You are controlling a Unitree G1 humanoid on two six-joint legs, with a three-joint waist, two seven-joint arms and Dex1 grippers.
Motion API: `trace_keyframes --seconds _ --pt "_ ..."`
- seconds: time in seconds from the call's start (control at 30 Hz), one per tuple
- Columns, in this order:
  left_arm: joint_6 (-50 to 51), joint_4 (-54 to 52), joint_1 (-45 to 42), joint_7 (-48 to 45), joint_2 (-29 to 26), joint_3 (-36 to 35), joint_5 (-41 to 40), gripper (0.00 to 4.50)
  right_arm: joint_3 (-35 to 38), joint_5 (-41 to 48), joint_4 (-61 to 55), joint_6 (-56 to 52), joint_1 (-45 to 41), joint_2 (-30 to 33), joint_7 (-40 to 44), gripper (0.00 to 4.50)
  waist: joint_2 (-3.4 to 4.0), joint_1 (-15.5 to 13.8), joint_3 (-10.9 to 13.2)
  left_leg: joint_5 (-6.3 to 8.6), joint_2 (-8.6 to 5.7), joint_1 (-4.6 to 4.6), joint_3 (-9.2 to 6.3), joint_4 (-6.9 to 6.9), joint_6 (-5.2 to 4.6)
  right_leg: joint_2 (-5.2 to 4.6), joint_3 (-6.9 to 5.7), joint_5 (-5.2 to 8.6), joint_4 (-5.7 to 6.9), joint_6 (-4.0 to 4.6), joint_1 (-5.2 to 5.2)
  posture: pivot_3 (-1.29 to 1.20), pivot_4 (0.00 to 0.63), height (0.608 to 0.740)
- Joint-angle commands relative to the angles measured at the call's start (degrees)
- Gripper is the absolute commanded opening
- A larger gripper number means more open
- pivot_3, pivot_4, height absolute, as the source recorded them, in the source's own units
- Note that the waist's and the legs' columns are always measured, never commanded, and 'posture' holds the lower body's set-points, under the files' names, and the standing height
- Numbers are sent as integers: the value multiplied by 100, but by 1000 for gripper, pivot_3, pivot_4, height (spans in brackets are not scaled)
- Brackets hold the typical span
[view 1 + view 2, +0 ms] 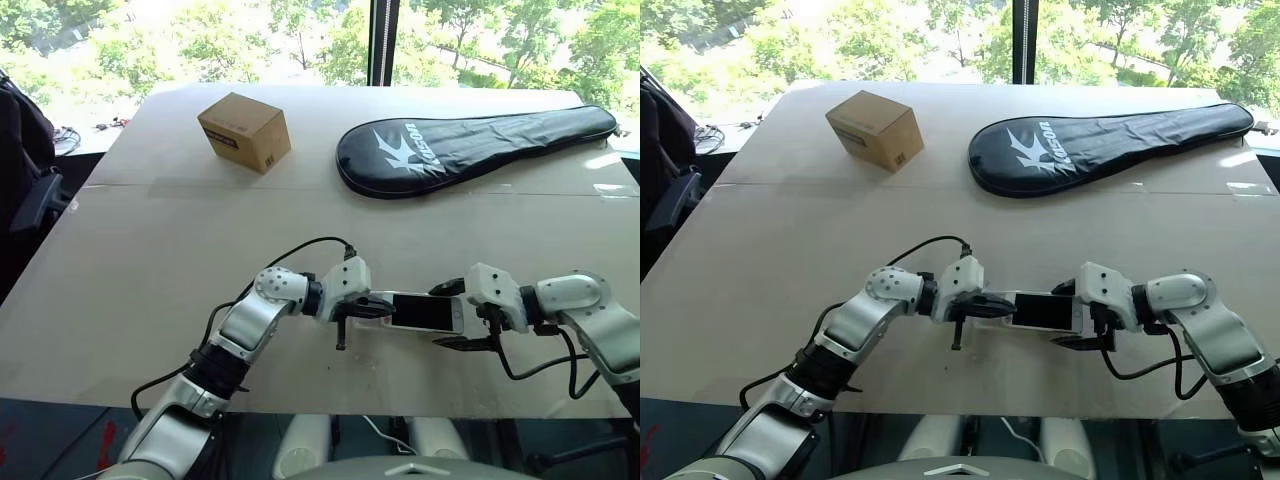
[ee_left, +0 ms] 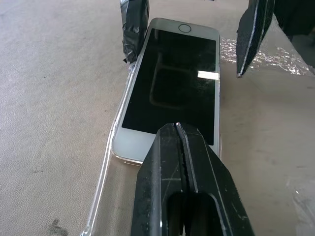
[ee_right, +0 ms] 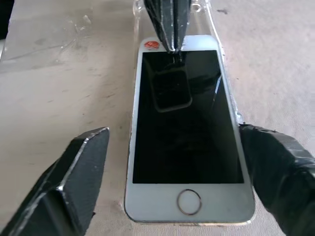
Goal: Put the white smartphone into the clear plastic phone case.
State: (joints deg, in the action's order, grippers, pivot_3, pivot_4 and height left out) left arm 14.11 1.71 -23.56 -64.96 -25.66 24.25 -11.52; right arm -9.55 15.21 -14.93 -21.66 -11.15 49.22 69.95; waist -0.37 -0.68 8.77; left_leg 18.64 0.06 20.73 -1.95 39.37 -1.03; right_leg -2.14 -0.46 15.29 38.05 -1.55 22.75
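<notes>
From the head camera I saw the white smartphone (image 1: 424,312) at lower centre, "Kason" on the black racket cover (image 1: 470,148) upper right. My left gripper (image 2: 180,129) was pinched closed on the phone's top edge, inside the clear plastic phone case (image 2: 106,172). My right gripper (image 3: 184,172) spread wide around its home-button end.

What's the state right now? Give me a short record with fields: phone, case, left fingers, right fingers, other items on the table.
phone: white smartphone lies screen up on the table, over the case
case: clear phone case, its rim showing along the phone's side; fully seated or not, cannot tell
left fingers: left gripper shut, tips pressing on the phone's end
right fingers: right gripper open, one finger on each side of the phone's home-button end
other items: cardboard box and black racket cover at the far side of the table
</notes>
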Motion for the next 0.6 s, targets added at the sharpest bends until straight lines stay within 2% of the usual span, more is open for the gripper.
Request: trace_keyframes --seconds 0.03,0.2,0.23,0.3,0.53,0.57,0.6 --pt "53 229 167 -15 -69 150 231 0 685 318 -219 -209 125 466 126 4409 0 -20 0 0 0 1 -2 1 0 -1 -2 0 -1 0 -1 0 150 740" --pt "-4 277 169 -10 -33 96 198 0 1097 336 -12 -13 572 944 283 4409 -3 -15 -2 0 0 -1 -5 1 -1 -10 -4 0 -2 0 -6 0 150 740" --pt "-14 289 160 -12 -24 91 200 0 1081 295 -39 80 672 956 279 4179 -3 -13 -3 0 0 -2 -4 1 -1 -9 -4 0 -1 0 -7 0 150 740" --pt "-18 288 138 -20 -5 69 193 0 946 207 -114 131 768 912 226 3558 -3 -11 -4 1 2 -5 -4 1 -1 -9 -3 0 0 0 -8 0 150 740" --pt "208 -136 -102 44 167 -181 -43 0 550 85 -77 208 434 386 -49 332 -7 -3 -3 0 0 -5 -2 6 -1 7 -2 0 3 -1 -9 0 150 740" --pt "271 -263 -149 38 154 -235 -94 0 529 83 -66 199 404 357 -51 123 -6 -4 -3 0 0 -3 -4 6 -1 8 -3 0 3 -1 -8 0 150 740" --pt "341 -387 -188 28 131 -292 -153 0 518 80 -68 183 388 348 -57 123 -6 -4 -2 0 0 -3 -4 6 -1 8 -3 0 3 -1 -7 0 150 740"
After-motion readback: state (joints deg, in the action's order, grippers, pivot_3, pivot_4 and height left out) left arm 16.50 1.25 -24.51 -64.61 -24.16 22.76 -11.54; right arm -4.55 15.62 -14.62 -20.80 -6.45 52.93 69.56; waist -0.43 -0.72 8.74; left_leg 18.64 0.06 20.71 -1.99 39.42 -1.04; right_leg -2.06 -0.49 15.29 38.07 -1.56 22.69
